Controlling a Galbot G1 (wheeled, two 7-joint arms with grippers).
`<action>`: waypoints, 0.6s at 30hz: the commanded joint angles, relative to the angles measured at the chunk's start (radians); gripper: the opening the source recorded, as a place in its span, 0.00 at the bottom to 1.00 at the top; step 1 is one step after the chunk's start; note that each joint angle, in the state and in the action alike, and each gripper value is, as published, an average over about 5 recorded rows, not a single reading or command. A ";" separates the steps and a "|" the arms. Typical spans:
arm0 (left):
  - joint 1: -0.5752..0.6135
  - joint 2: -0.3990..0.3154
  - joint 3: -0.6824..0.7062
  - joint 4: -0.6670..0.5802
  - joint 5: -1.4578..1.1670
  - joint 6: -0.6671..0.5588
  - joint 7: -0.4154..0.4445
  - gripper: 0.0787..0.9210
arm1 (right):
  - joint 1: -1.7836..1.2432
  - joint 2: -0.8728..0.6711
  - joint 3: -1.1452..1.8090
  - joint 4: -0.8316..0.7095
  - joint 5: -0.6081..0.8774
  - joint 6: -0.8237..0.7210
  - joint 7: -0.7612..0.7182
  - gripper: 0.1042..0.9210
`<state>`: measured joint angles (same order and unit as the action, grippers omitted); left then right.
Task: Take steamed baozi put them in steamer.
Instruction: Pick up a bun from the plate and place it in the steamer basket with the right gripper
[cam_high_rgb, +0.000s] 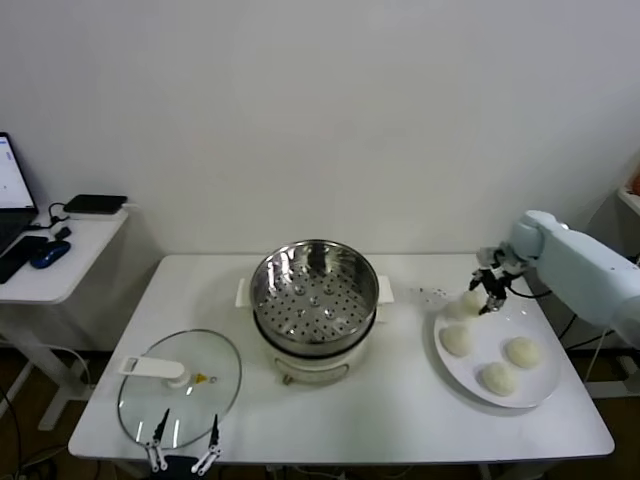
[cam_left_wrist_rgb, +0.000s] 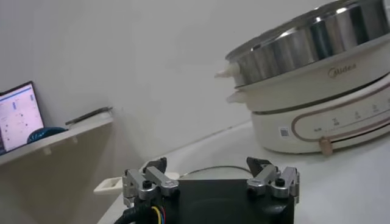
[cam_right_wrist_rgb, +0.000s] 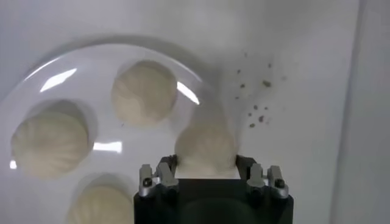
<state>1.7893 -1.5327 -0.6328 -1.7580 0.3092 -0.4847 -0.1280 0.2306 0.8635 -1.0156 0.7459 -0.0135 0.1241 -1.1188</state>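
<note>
White rectangular worktop (cam_high_rgb: 400, 400): carries all items listed below.

Round shiny stainless-steel steamer (cam_high_rgb: 314, 310) on a white base: stands at the middle of the worktop; its perforated tray shows no bun in it. Also seen from the side in the left wrist view (cam_left_wrist_rgb: 317, 79).

Round glass lid with a white handle (cam_high_rgb: 180, 385): lies flat on the worktop, to the robot's left of the steamer, near the front edge.

Flat white round plate (cam_high_rgb: 540, 385): at the robot's right end of the worktop, well apart from the steamer; also in the right wrist view (cam_right_wrist_rgb: 36, 85).

Small round cream-white steamed buns, four in all: three lie free on the plate (cam_high_rgb: 457, 340) (cam_high_rgb: 522, 351) (cam_high_rgb: 498, 378); the fourth bun (cam_right_wrist_rgb: 206, 149) is being lifted off the plate's far rim by the right tool.

Right tool (cam_high_rgb: 487, 297): at the far rim of the plate, its two fingers closed against the sides of the fourth bun (contact visible in the right wrist view (cam_right_wrist_rgb: 206, 176)).

Left tool (cam_high_rgb: 185, 455): low at the front edge of the worktop, just beside the glass lid, fingers spread apart and holding nothing (cam_left_wrist_rgb: 210, 179).

Dark crumbs (cam_right_wrist_rgb: 256, 91): scattered on the worktop just beyond the plate.
</note>
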 joint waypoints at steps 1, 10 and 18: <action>0.000 0.001 0.001 -0.003 0.002 0.002 0.001 0.88 | 0.258 -0.081 -0.261 0.262 0.209 0.040 0.006 0.67; -0.001 0.005 0.007 -0.007 0.003 0.002 0.001 0.88 | 0.513 0.031 -0.446 0.328 0.360 0.175 0.015 0.67; 0.001 0.011 0.010 -0.010 0.002 -0.004 -0.003 0.88 | 0.561 0.188 -0.456 0.308 0.346 0.379 0.038 0.68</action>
<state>1.7901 -1.5225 -0.6223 -1.7684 0.3109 -0.4882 -0.1308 0.6501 0.9274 -1.3729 0.9998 0.2621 0.3219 -1.0917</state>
